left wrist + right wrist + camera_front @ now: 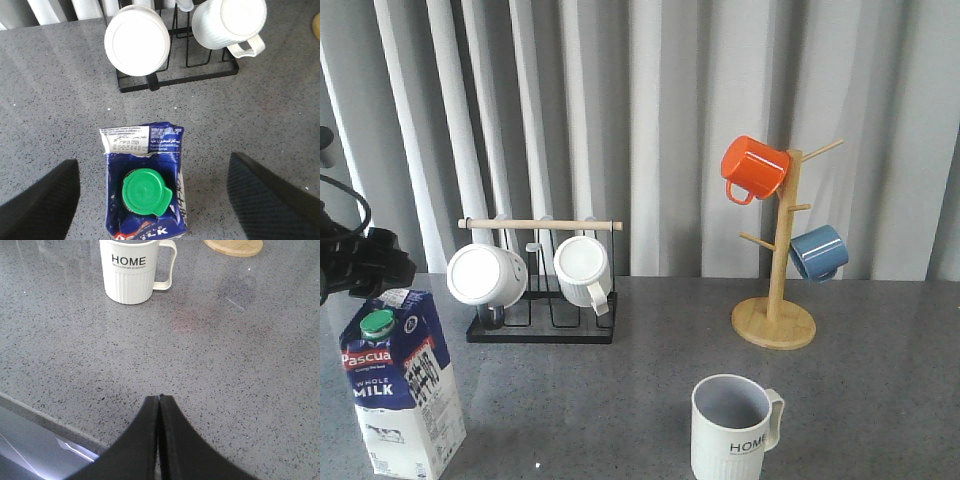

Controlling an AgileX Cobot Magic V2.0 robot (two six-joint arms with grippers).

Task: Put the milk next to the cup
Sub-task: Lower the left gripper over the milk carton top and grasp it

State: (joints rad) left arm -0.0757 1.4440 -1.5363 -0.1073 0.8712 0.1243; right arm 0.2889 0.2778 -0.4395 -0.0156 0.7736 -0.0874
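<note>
The milk (405, 390) stands upright at the front left of the grey table, with its blue top, green cap and white base. In the left wrist view I look straight down on the milk's cap (145, 192). My left gripper (152, 197) is open above the carton, with one finger (42, 202) on each side and clear of it. The cream ribbed cup (732, 428) with "HOME" lettering stands at the front centre-right. It also shows in the right wrist view (131, 271). My right gripper (159, 398) is shut and empty, low over the table, short of the cup.
A black wire rack (542, 325) behind the milk holds two white mugs (487, 275) (583, 270). A wooden mug tree (775, 320) at the back right carries an orange mug (753, 168) and a blue mug (818, 252). The table's front edge (45, 422) lies near my right gripper.
</note>
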